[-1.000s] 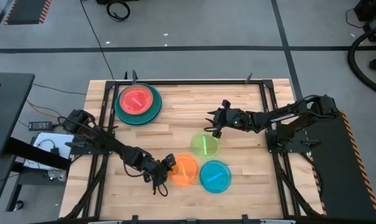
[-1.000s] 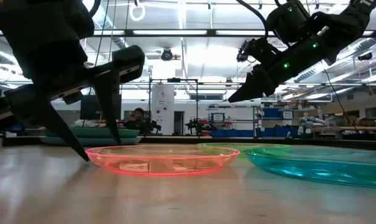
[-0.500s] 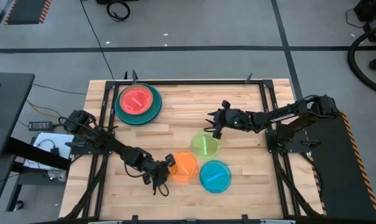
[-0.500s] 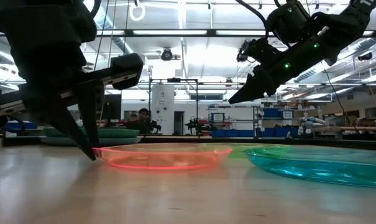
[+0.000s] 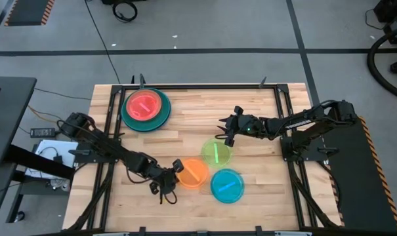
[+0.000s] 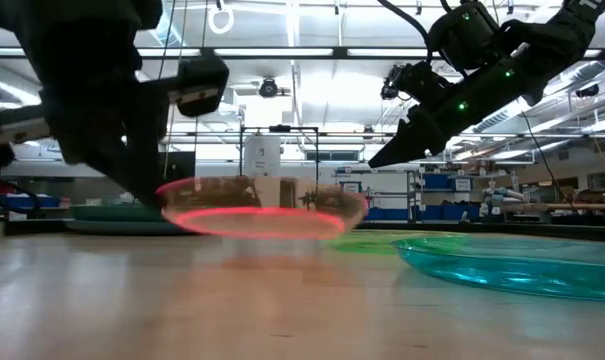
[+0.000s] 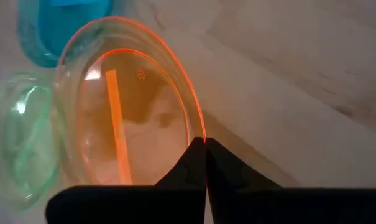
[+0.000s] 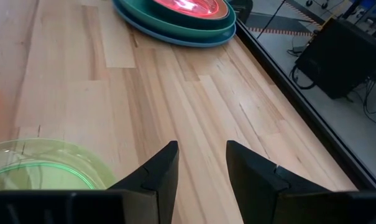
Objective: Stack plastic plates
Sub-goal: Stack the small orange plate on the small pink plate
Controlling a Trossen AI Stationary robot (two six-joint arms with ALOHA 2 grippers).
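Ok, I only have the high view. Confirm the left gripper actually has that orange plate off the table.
Observer: Low view shows the orange plate lifted clear of the table, held at its rim by the left gripper.
Operator: Tell me the grip.
Observer: Left wrist view: fingers pinched shut on the rim edge.
Operator: Report the right gripper.
Observer: Right gripper is open, hovering beside the green plate, touching nothing.

Translucent orange plate point(image 5: 193, 173), translucent green plate point(image 5: 216, 153), light blue plate point(image 5: 227, 185), pink plate point(image 5: 144, 104) on teal plates point(image 5: 160, 116), pale wood table point(image 5: 191, 108)
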